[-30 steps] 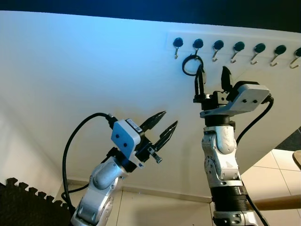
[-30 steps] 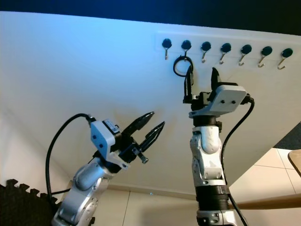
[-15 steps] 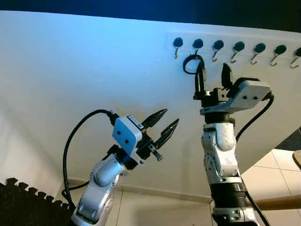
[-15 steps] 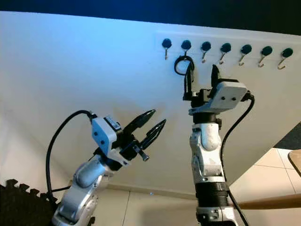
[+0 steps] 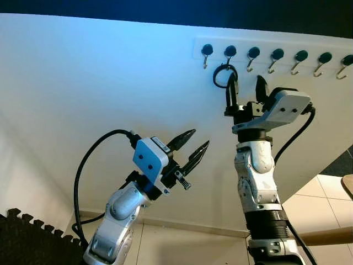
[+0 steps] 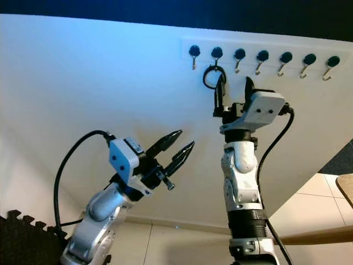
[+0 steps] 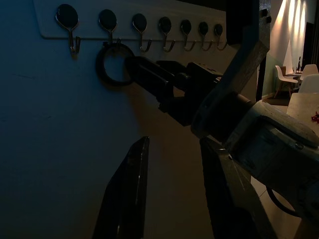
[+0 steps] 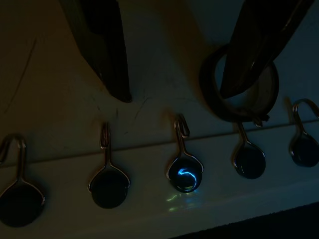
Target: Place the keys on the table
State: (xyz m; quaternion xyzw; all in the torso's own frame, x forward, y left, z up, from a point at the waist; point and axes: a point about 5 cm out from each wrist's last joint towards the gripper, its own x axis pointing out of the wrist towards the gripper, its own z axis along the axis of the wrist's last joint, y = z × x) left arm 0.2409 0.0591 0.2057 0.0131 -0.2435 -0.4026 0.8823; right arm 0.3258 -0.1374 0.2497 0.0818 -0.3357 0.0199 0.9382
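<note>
My right gripper (image 5: pixel 244 88) is raised to the hook rail (image 5: pixel 276 47) on the far wall, fingers spread apart and closed on nothing. The key ring (image 5: pixel 223 75), a dark loop, hangs from the second hook from the left (image 5: pixel 229 53); no separate keys can be made out on it. One finger tip lies across the loop in the right wrist view; whether it passes through or only in front, I cannot tell. My left gripper (image 5: pixel 192 150) hovers lower and to the left, fingers parted, holding nothing.

Risks, as judged: closing beside the ring and not on it would pinch air or push it against the wall. Pulling straight down would drag against the hook; it needs lifting off first. A loose grip could drop it to the floor (image 5: pixel 182 245).
</note>
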